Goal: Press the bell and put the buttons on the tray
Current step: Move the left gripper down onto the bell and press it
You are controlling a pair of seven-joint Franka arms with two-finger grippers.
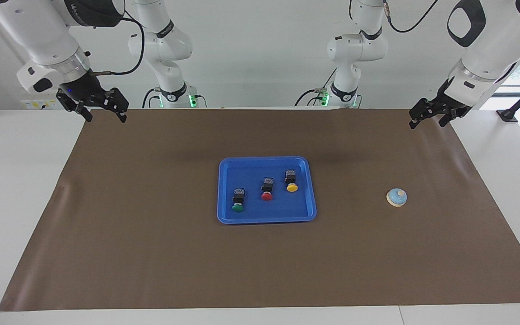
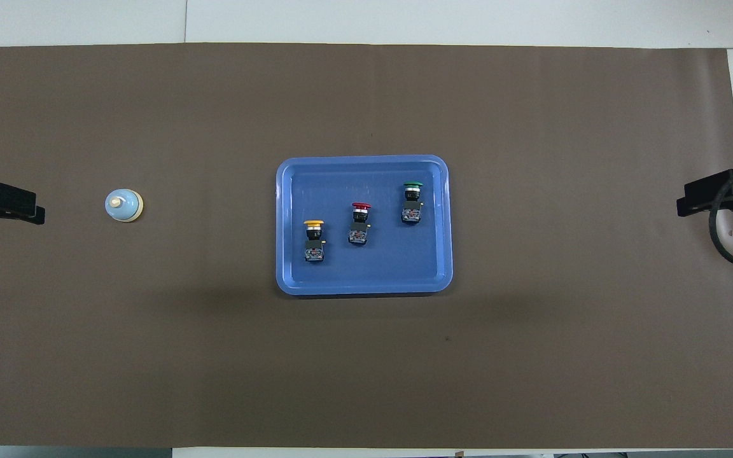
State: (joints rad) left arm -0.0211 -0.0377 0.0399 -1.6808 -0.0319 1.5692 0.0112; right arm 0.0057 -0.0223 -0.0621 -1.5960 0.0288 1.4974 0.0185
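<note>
Three push buttons on the blue tray (image 1: 309,189), bell apart on the brown mat (image 1: 151,253).

Yellow button (image 1: 291,181), red button (image 1: 266,189) and green button (image 1: 238,200) lying in a slanted row, caps pointing away from the robots. Light-blue bell (image 1: 396,197) toward the left arm's end. Left gripper (image 1: 429,118) raised over that end's mat edge, fingers apart; right gripper (image 1: 102,113) raised over the mat edge at the right arm's end, fingers spread, clamped on nothing.

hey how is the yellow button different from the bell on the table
The yellow button lies in the blue tray; the bell stands on the brown mat, toward the left arm's end. The button has a black blocky body with a yellow cap and lies on its side; the bell is a light-blue dome with a cream knob, upright. Neither is held.
</note>
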